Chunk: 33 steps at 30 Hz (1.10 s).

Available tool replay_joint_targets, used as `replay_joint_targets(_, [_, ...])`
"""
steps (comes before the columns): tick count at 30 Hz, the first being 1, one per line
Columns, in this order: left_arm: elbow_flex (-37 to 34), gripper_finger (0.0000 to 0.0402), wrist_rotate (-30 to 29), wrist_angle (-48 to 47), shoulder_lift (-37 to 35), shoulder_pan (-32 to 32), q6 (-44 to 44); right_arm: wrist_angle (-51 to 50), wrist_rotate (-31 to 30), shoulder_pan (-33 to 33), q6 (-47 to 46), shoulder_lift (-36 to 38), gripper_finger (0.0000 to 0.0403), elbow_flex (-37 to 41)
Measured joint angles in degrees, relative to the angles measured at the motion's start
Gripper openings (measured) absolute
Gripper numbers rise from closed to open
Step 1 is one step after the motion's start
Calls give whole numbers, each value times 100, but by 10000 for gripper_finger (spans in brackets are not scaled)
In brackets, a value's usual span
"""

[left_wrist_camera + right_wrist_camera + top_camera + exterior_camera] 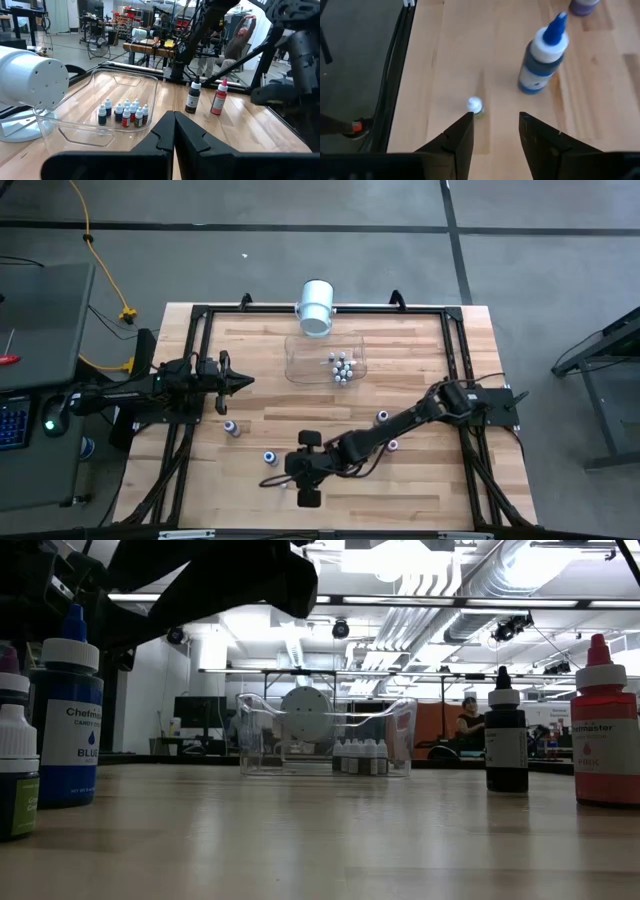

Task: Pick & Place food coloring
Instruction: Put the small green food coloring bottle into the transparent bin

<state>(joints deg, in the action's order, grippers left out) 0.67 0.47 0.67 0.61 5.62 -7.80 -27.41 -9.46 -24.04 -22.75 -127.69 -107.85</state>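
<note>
Nearest the low camera, a blue-capped food coloring bottle [68,705] stands upright on the wooden table [420,490], with a shorter green-labelled bottle [17,772] just beside it at the picture's edge. Across the boards a black bottle [506,733] and a pink bottle [604,726] stand apart from each other, both nearer than the clear plastic tub [325,358]. Inside that tub a cluster of tiny bottles [341,367] stands upright, gathered toward one end. A white cylinder [316,306] lies just behind the tub, against the table's far rail.

On the near side of the tub, the right gripper [495,125] hangs low over the boards with its fingers spread and nothing between them. A tiny white-capped bottle [475,105] sits on the table just ahead of one fingertip, not touching it. The blue-capped bottle [542,56] stands a little farther off from the gripper.

To the left of the tub, the left gripper [240,381] is held level above the table, fingers clenched together on nothing. A purple bottle [231,427] stands on the table near it.
</note>
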Motion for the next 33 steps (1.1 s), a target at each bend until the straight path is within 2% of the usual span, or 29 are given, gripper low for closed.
replay_joint_targets(7, [0,1,0,0,2,-1,1,185,3,-51,-413,-144,160,-9])
replay_joint_targets(18, [0,1,1,0,1,-1,0,519,146,-91,-581,-472,189,-9])
replay_joint_targets(25, [0,1,5,0,0,1,1,1138,323,-111,-590,-820,191,-9])
replay_joint_targets(33, [0,1,4,0,2,-2,-1,1246,279,-113,-390,-930,191,-9])
